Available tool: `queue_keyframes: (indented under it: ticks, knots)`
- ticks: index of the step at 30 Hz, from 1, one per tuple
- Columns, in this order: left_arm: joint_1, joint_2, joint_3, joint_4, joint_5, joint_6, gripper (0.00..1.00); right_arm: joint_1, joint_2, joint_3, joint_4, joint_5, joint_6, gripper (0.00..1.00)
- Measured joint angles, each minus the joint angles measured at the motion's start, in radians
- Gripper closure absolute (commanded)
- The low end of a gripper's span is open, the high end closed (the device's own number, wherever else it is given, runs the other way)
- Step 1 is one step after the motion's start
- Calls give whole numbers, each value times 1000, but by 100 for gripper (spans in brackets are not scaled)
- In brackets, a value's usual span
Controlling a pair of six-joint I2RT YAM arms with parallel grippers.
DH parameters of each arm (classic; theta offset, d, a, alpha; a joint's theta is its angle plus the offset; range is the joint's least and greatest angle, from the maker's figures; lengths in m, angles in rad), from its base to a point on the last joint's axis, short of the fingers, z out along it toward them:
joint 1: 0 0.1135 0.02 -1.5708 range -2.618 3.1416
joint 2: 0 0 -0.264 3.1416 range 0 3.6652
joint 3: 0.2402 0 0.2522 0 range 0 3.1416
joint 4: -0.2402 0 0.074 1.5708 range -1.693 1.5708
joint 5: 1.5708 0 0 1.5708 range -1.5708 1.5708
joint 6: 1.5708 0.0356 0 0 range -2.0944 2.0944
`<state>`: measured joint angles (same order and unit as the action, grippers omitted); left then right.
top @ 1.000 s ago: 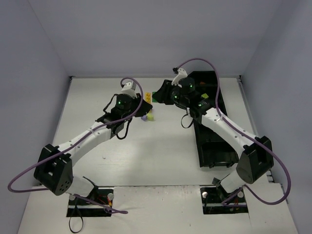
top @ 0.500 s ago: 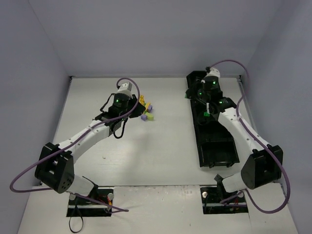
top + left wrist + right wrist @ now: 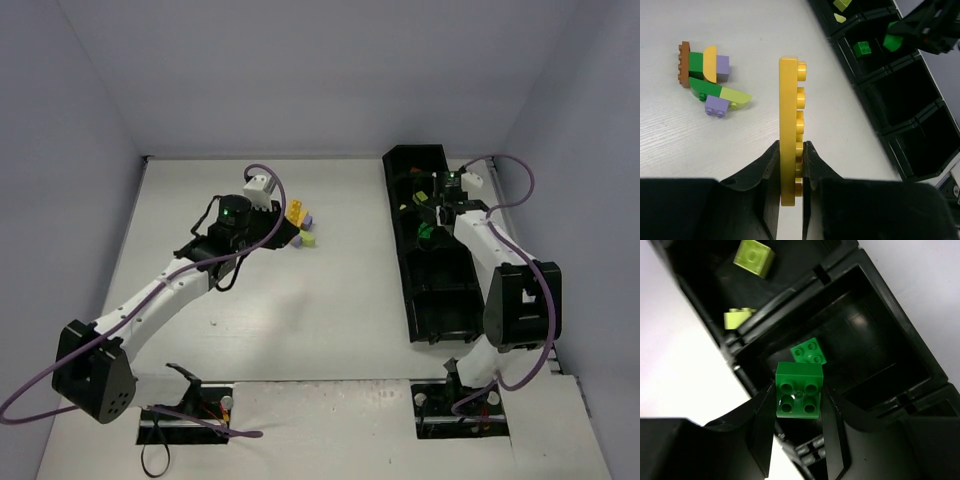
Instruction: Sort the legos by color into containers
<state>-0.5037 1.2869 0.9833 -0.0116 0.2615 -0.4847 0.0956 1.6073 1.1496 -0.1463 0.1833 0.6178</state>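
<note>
Legos (image 3: 302,226) are split two ways: a small loose clump sits on the desk (image 3: 300,320) toward 12 o'clock in the top view, and a few are already in the black tray (image 3: 408,290) along the 3 o'clock side.

Left end effector (image 3: 789,156) is clamped on a long yellow plate (image 3: 789,100), held on edge with the studs facing 3 o'clock in its wrist view. Pinching the flat faces is probably the only solid grip on something that skinny. The clump lies at its 10 o'clock.

Right end effector (image 3: 799,399) is gripping a green brick (image 3: 798,387), studs toward the camera. It hangs over the near edge of the compartment holding another green one (image 3: 809,352), with lime pieces (image 3: 755,256) next door at 11 o'clock. Looks lined up for a colour-matched drop. Yellow has no home that I can see; I'd guess an empty compartment.
</note>
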Motion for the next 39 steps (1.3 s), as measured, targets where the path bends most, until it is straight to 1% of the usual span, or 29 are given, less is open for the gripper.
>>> queue_keyframes:
  ticks: [1, 2, 3, 4, 6, 7, 9, 10, 13, 17, 19, 23, 27, 31, 35, 39]
  knots:
    - [0, -5, 0, -2, 11, 11, 100, -5, 21, 0, 0, 4, 5, 87]
    - [0, -10, 0, -4, 26, 23, 99, -6, 40, 0, -1, 6, 11, 77]
    - [0, -13, 0, -7, 38, 33, 98, -10, 56, 0, -1, 9, 14, 70]
    - [0, -16, -1, -8, 51, 42, 98, -11, 72, 0, -1, 11, 16, 58]
    - [-1, -20, -2, -9, 75, 58, 96, -11, 96, 0, -1, 12, 23, 48]
    - [-1, -20, -2, -9, 86, 65, 95, -11, 105, 0, -2, 12, 26, 41]
    - [-7, -20, -2, -9, 106, 78, 95, -12, 108, 0, -3, 11, 28, 34]
    - [-8, -20, -2, -9, 113, 83, 95, -12, 106, 1, -3, 10, 27, 29]
    - [-17, -19, -2, -9, 132, 97, 94, -11, 98, 6, -3, 1, 12, 27]
    - [-32, -6, -2, -7, 150, 113, 94, 3, 34, 6, -8, -47, -26, 32]
    - [-39, 10, 2, -6, 156, 119, 94, 29, -30, 6, -5, -90, -55, 34]
    - [-55, 60, 26, -3, 163, 138, 94, 109, -157, 22, 26, -205, -110, 34]
    - [-79, 114, 73, 10, 167, 160, 94, 159, -225, 42, 54, -276, -149, 34]
    - [-125, 187, 146, 25, 170, 179, 94, 126, -250, 42, 50, -277, -164, 34]
    - [-193, 298, 251, 40, 184, 208, 94, 41, -290, 20, 36, -243, -164, 32]
    - [-267, 445, 384, 43, 214, 247, 94, -48, -377, -20, -2, -172, -154, 29]
